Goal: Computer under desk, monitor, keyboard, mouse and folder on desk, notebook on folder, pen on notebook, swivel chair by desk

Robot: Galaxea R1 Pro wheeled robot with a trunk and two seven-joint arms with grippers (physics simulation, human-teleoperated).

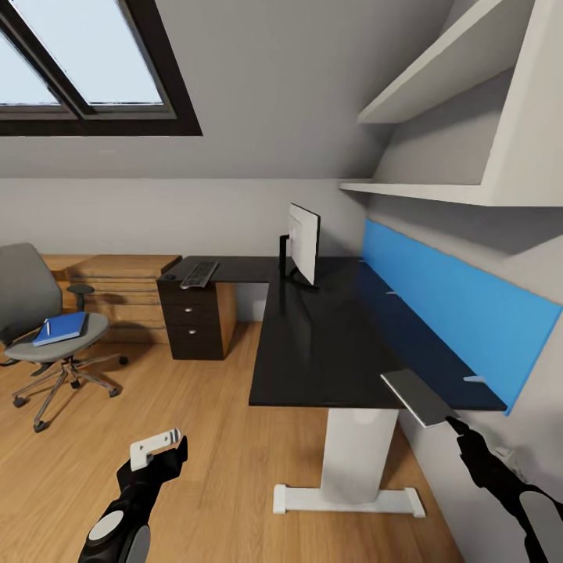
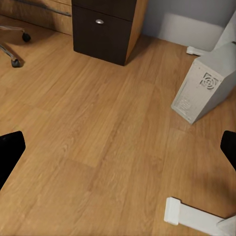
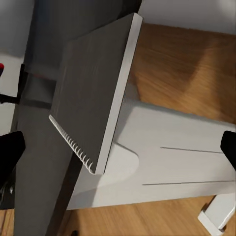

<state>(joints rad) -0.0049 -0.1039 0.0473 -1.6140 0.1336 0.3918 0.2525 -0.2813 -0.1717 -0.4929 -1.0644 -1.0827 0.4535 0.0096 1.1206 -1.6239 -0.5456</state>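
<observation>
On the black desk (image 1: 328, 344) stand the monitor (image 1: 303, 244), the keyboard (image 1: 199, 272) and, just left of it, a small dark mouse (image 1: 169, 275). At the left, the swivel chair (image 1: 31, 297) carries the blue folder (image 1: 62, 328) with the white pen (image 1: 48, 328) on it. The dark grey notebook (image 1: 418, 395) (image 3: 93, 88) lies tilted over the desk's near right corner, overhanging the edge. My right gripper (image 1: 456, 426) is at its corner with fingers (image 3: 11, 155) wide apart, open. My left gripper (image 1: 160, 450) hangs open over the floor. The computer (image 2: 206, 91) stands on the floor.
A black drawer unit (image 1: 190, 320) and a wooden dresser (image 1: 117, 289) stand at the back left. The desk's white leg and foot (image 1: 356, 469) (image 2: 196, 216) are close in front of me. Wall shelves (image 1: 438, 188) hang above the blue back panel (image 1: 461, 305).
</observation>
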